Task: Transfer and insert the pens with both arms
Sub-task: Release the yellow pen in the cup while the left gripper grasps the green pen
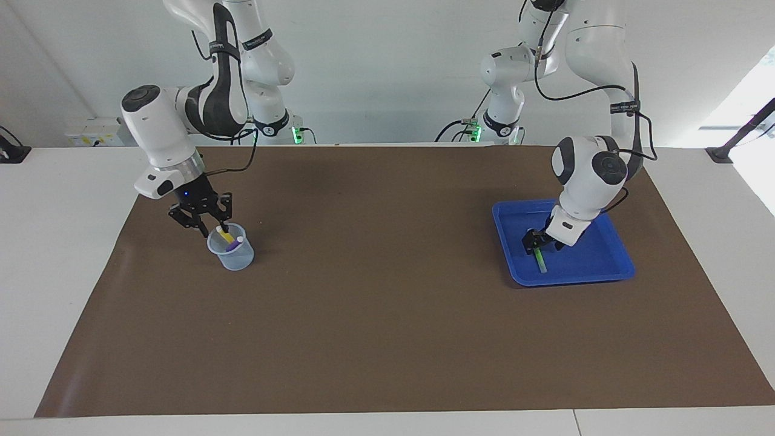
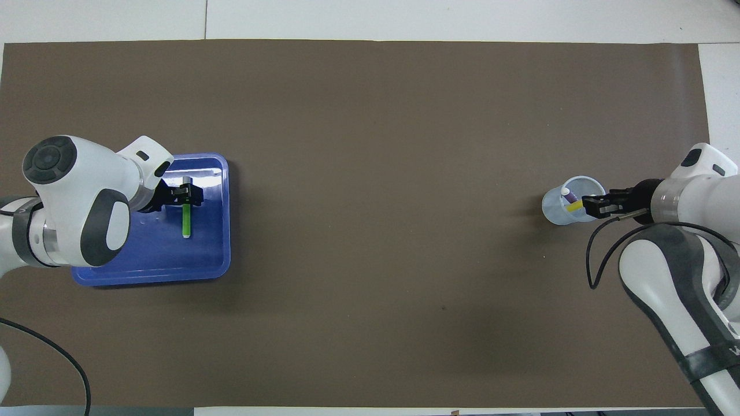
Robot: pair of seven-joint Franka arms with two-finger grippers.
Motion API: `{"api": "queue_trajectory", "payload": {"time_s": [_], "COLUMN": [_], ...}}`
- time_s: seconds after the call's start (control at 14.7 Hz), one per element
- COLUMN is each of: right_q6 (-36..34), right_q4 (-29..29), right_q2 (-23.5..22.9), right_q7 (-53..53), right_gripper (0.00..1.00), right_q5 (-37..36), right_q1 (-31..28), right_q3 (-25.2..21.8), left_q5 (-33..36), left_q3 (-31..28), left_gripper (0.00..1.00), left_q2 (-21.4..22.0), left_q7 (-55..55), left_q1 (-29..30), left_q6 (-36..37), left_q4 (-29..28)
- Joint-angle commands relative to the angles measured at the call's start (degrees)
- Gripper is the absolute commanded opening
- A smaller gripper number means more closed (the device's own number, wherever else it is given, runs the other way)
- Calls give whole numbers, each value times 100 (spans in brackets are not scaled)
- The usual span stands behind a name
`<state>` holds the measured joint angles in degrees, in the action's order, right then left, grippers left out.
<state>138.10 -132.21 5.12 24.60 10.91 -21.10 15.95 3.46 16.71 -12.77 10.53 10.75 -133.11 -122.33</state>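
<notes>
Left gripper [image 1: 535, 241] is down inside the shallow blue plastic tray [image 1: 611, 268] at the left arm's end of the brown table mat [image 1: 387, 315]. Its fingers straddle the thin green marker pen [image 1: 540, 262] toward the end farther from the robots; in the overhead view one finger shows on each side of the pen [image 2: 186, 214]. Cannot tell whether they've clamped it yet. Pen lies flat on the tray floor [image 2: 144, 254], lengthwise toward/away from the robots

Right gripper [image 1: 213, 225] sits at the rim of the small clear plastic cup [image 1: 232, 254] at the right arm's end of the mat. Yellow marker pen [image 1: 226, 236] is tilted inside the cup, upper end leaning at the rim by the fingertips; fingers look spread, not pinching it. Purple marker pen [image 1: 234, 245] with white tip also stands in the cup [image 2: 556, 212], beside the yellow one [image 2: 573, 207]. Right gripper tips [image 2: 589, 205] overlap the cup rim from above
</notes>
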Motion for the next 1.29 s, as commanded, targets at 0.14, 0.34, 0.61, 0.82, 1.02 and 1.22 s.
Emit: {"api": "queue_trajectory", "payload": {"time_s": [0.14,0.34,0.61,0.82,1.02,1.22], "right_q6": [-115,-817,-1468,-2266,-3015,-3524], "right_q4": [257,722,1319,2161,2936,3402], "right_q2": [68,86,42,-194,-467,-556], "right_q7": [-121,-472,-1376,-2237,-3047,-3303], "right_gripper": [100,100,100,100,100,100], "right_q5": [-71,-71,-429,-923,-1222,-1328], "right_q1": [-35,-26,18,368,772,1028], "right_q3": [48,39,83,101,101,101], "left_q5": [207,207,207,207,207,190], "left_q3": [-27,-18,-18,-18,-18,-18], "left_gripper": [80,73,51,25,0,0], "left_q2": [-200,-209,-304,-323,-323,-314], "left_q7": [-69,-69,-60,-51,-51,-25], "left_q1": [-46,-46,-46,-46,-46,-29], "left_q6": [5,31,-21,-22,-4,49], "left_q4": [201,288,306,306,315,341]}}
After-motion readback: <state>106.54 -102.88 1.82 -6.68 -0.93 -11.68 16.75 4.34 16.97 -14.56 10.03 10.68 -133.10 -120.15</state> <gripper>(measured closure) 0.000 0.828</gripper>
